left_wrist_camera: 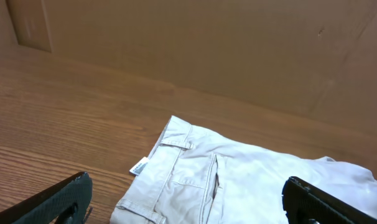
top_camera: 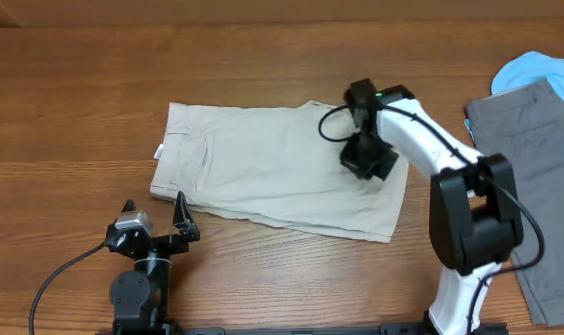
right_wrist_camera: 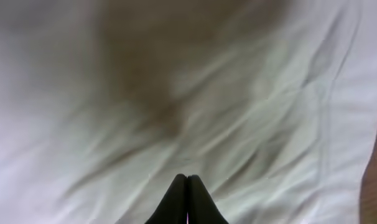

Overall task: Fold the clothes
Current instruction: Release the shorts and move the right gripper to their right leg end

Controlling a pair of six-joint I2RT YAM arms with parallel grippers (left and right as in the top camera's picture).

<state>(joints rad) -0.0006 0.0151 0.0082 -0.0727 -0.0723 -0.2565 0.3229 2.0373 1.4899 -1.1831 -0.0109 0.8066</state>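
The beige shorts (top_camera: 273, 167) lie flat in the middle of the table (top_camera: 68, 102), waistband (left_wrist_camera: 174, 144) to the robot's left and the 2 leg hems to its right. A small white label (top_camera: 158, 154) sticks out beside the waistband. The grey shorts (top_camera: 529, 158) and a light blue garment (top_camera: 543, 67) sit well apart at the table's right edge.

The right gripper (right_wrist_camera: 187, 182) hangs low over the leg end of the beige shorts. Its fingers are pressed together, tip to tip, and no fold of cloth shows between them, though the wrist view is too blurred to rule out a thin pinch. The left gripper (top_camera: 154, 216) waits near the front edge of the shorts, just off the waistband corner, with its jaws spread wide and nothing in them.

The cloth looks like light, soft cotton: it wrinkles under the right gripper, so it will likely sag and drag rather than hold a shape. The waistband and the seamed pocket (left_wrist_camera: 195, 180) are thicker and stiffer, and should fold less sharply. Best holds are probably at the edges: a hem corner for the right gripper and the near waistband corner for the left, each pinched through all layers so the lower layer does not slide away on the smooth wood.
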